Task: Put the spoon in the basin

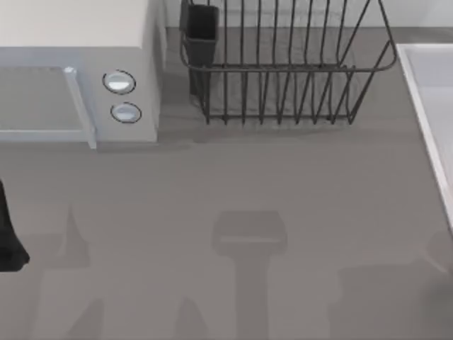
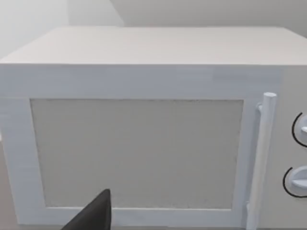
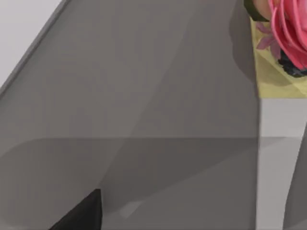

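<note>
Hanging at the top view's left edge, the left gripper (image 1: 8, 237) is showing as a dark shape low over the table (image 1: 248, 184), and one dark fingertip (image 2: 93, 215) is poking into the left wrist view; whether its fingers are spread or closed I cannot tell, and nothing is visibly in them. Directly ahead of that gripper a white microwave (image 2: 144, 139) is standing, door closed, its vertical bar handle (image 2: 261, 158) and two round knobs (image 1: 119, 82) off toward the far side of the door. Beyond the microwave, farther toward the table's right, a black wire dish rack (image 1: 283, 71) is sitting with a dark cutlery cup (image 1: 202, 32) at its left end.

The right gripper is appearing as a dark fingertip (image 3: 81, 213) in the right wrist view, hovering over bare grey tabletop; its opening cannot be judged either. Just beside it the pale wall of the basin (image 3: 273, 158) is rising, with a pink flower-like object (image 3: 288, 28) on a yellow surface beyond. From above, the basin's rim (image 1: 425, 106) is running along the right edge.

No spoon is visible, so the task is looking barely begun: finding, grasping and carrying the spoon are all remaining.
</note>
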Action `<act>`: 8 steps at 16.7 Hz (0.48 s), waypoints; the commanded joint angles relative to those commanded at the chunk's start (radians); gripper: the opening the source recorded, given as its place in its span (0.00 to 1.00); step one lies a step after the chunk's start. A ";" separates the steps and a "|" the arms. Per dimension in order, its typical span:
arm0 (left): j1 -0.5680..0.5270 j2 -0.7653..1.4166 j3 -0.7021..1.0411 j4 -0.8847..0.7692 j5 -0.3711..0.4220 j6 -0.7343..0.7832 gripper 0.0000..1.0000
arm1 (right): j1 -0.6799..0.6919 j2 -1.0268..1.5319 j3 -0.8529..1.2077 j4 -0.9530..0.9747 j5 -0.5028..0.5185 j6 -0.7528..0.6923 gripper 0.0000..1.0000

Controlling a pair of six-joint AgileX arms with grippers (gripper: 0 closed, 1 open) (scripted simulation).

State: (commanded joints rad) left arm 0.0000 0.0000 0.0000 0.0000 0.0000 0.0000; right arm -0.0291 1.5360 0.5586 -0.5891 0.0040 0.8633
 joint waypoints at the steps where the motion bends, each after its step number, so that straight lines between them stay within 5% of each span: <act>1: 0.000 0.000 0.000 0.000 0.000 0.000 1.00 | 0.000 0.004 -0.005 0.008 0.000 0.000 1.00; 4: 0.000 0.000 0.000 0.000 0.000 0.000 1.00 | 0.000 0.004 -0.005 0.008 0.000 0.000 1.00; 8: 0.000 0.000 0.000 0.000 0.000 0.000 1.00 | 0.000 0.004 -0.005 0.008 0.000 0.000 0.70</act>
State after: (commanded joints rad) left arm 0.0000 0.0000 0.0000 0.0000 0.0000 0.0000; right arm -0.0291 1.5401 0.5536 -0.5810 0.0040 0.8633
